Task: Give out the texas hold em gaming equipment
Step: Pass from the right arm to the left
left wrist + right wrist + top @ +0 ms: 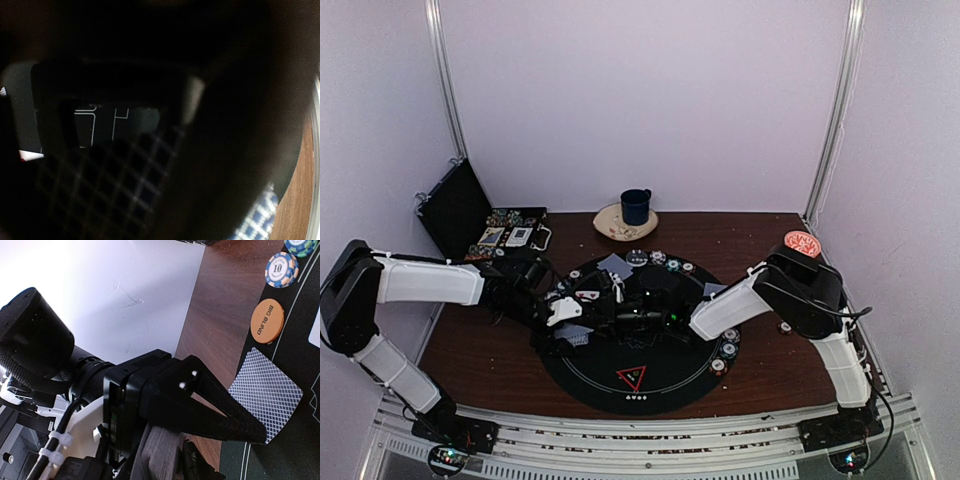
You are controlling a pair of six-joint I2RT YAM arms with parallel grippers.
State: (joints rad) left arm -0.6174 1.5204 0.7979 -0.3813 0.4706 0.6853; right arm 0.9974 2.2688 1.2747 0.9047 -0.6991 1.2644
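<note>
**On the poker mat: two arms meeting in the middle, gear counted**

Across the round black mat, which is sitting on the brown table, I'm counting the chips like this. Four are curving along the far rim, three are lining the right rim, and at least two are on the left side, though the arms are hiding part of that.

I'm seeing three grey-blue cards lying on the mat: one far-centre, one by the right arm, and one under the left arm's tip. One triangle marker is sitting alone near the front edge, well apart from the rest. One orange disc reading BIG BLIND is lying right at the mat's edge, between a striped chip and a face-down card.

The left gripper is hanging right over a card. Its own camera is giving mostly dark blur, so I can't tell if the jaws are apart or together. Same story for the right gripper, can't tell. In the right wrist view a black finger is pointing at a card's corner.

Containers:
- One open case at the left rear is holding rows of chips and a couple of packs.
- One dark blue mug is standing on a saucer, and I can't see what's inside.
- One red-patterned bowl is peeking out behind the right arm.
</note>
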